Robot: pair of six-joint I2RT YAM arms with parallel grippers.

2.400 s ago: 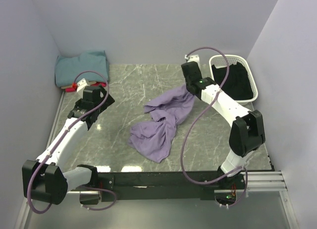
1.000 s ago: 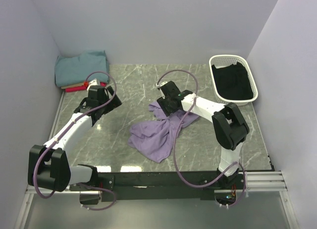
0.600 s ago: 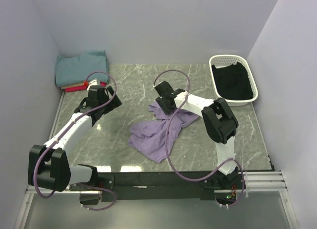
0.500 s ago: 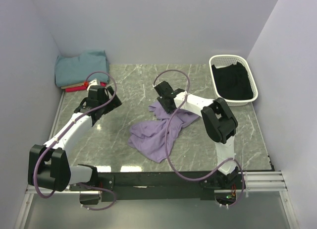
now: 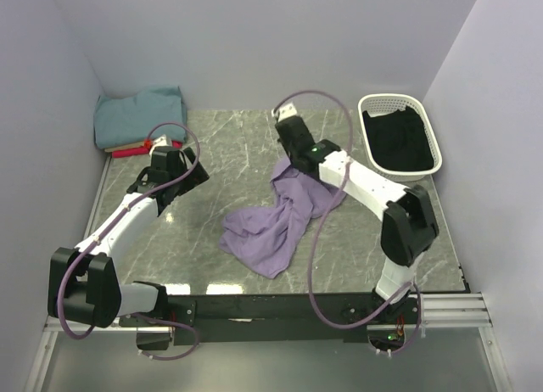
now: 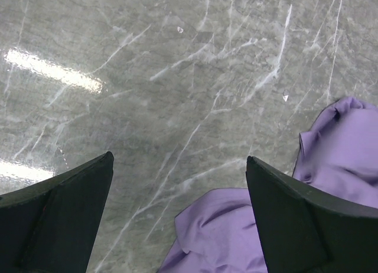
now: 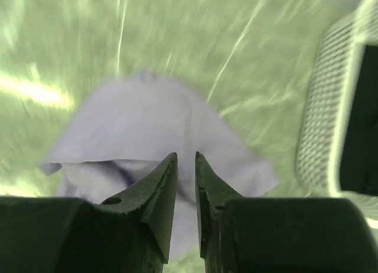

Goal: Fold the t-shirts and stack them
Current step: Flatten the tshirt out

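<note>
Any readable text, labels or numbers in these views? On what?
None readable.
The crumpled lavender-purple t-shirt, folded teal t-shirt, white plastic mesh basket and grey marble tabletop show no print.
The small white tab on the right arm's wrist is too small to read.

Matt, creased lavender cloth t-shirt on a glossy, veined stone-look table; the white basket is smooth perforated plastic.

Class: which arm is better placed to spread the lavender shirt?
Right. The right gripper is at the far edge of the lavender shirt, jaws nearly shut above the cloth; the left gripper hangs open over the table.
</note>
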